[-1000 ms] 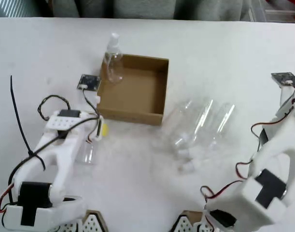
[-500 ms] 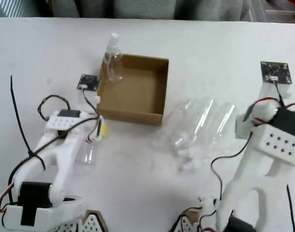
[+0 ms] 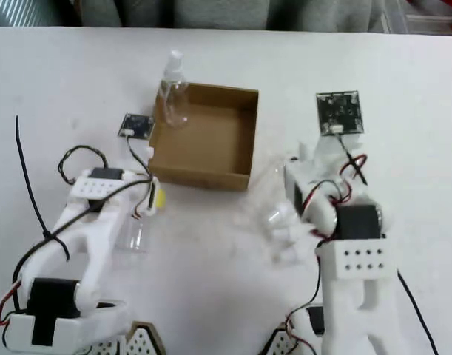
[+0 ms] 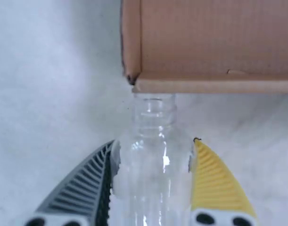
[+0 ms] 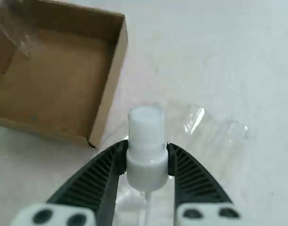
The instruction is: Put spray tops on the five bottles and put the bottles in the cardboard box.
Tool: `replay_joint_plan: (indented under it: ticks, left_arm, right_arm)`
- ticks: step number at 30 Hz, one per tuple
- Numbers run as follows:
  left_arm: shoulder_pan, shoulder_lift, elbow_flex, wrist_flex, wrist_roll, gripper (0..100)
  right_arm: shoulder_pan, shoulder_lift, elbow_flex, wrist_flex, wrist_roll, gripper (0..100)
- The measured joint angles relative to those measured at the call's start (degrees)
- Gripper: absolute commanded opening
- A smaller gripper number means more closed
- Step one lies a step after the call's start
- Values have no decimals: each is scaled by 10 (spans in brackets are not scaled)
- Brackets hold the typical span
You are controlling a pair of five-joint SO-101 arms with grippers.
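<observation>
Your left tool [image 4: 153,143] is clamped onto an uncapped clear bottle [image 4: 154,113], with the grey and yellow fingers [image 4: 87,188] pressed against its sides. The bottle's open neck sits just beside the near wall of the cardboard box [image 4: 205,42], on the left half of the desk [image 3: 55,74].

Your right tool [image 5: 146,147] grips a white spray top [image 5: 144,127] between both fingers. It sits over the loose bottles [image 5: 200,125], which lie between the box and the desk's right edge.

A capped bottle [image 3: 171,85] stands at the box's far left corner.
</observation>
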Motion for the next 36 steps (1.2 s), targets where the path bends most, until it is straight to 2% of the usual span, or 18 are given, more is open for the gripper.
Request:
replay_joint_plan:
  ticks: [11,16,20,24,30,36]
  left_arm:
    - [0,0,0,0,0,23]
    - [0,-40,24,-1,0,23]
    - [-2,-107,68,-10,-1,23]
    - [-3,-180,127,-55,-1,23]
    - [-3,-281,197,-106,-1,23]
    - [-3,-375,244,-118,-1,23]
  right_arm:
    - [-157,-96,212,-360,0,59]
    - [-189,-101,229,-462,0,59]
    - [-202,-101,229,-520,0,59]
    - [-204,-101,227,-556,-2,59]
    - [-204,-101,190,-559,-97,59]
    - [-237,-101,178,-563,-113,59]
